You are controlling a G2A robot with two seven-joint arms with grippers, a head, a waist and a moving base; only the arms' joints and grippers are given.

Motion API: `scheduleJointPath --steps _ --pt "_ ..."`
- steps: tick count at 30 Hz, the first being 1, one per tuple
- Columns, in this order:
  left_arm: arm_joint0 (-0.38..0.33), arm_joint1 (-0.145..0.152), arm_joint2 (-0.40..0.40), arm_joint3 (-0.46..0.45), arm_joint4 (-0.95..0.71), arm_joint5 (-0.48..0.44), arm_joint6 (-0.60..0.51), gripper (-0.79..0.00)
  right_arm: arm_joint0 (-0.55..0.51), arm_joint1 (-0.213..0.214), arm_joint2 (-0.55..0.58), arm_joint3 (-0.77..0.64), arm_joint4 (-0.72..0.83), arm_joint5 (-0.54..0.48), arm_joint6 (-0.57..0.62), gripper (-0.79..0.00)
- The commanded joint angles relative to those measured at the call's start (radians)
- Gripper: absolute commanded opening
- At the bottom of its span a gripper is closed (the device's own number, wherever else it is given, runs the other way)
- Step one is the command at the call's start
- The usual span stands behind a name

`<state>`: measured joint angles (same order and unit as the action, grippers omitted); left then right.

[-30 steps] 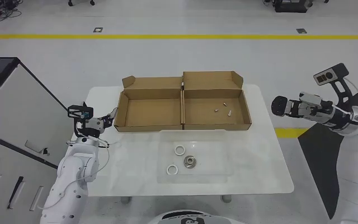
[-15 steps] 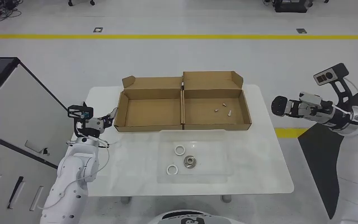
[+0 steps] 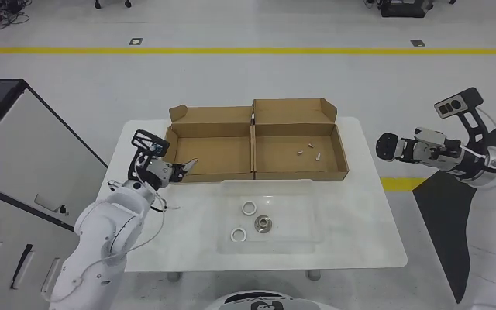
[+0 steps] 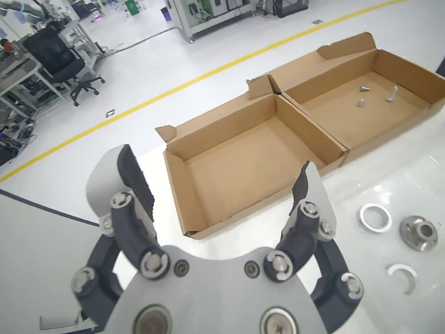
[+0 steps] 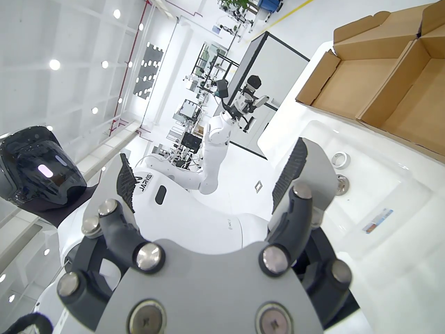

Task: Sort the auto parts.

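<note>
**Top view with both wrist views: start of a pick.** Within the last second the left pincer [image 4: 218, 170] has swung in from the left edge of the white surface [image 3: 356, 225]. It now hangs by the front left corner of the left cardboard box [image 3: 208, 155], which holds nothing. Its jaws are wide and carry nothing. The right pincer [image 3: 385, 145] has not moved. It sits off the right edge of the surface, also wide and unladen.

The unsorted parts lie in the clear tray [image 3: 267, 183], just in front of the boxes: two white rings [image 3: 249, 207] [image 3: 239, 233] and a metal flange [image 3: 263, 225] between them. Three small bolts [image 3: 319, 155] already lie in the right cardboard box [image 3: 279, 155].

The inward swing suggests the left arm has begun its approach to the tray. Sorting looks partly done, with the rings and the flange still to be placed.
</note>
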<state>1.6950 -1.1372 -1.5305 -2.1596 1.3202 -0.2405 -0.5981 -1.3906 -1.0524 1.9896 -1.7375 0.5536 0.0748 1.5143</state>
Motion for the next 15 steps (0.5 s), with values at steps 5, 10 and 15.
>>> scheduleJointPath --steps 5,10,15 --pt "-0.096 0.0 0.123 -0.1 0.023 -0.056 -0.322 0.0 0.0 0.0 0.0 0.0 0.0 0.0 0.0 0.0" --pt "-0.184 -0.007 0.261 -0.118 0.034 -0.087 -0.477 0.0 0.0 0.0 0.0 0.0 0.0 0.0 0.0 0.0" --pt "-0.287 -0.021 0.418 -0.092 -0.022 -0.115 -0.641 0.0 0.0 0.0 0.0 0.0 0.0 0.0 0.0 0.0"
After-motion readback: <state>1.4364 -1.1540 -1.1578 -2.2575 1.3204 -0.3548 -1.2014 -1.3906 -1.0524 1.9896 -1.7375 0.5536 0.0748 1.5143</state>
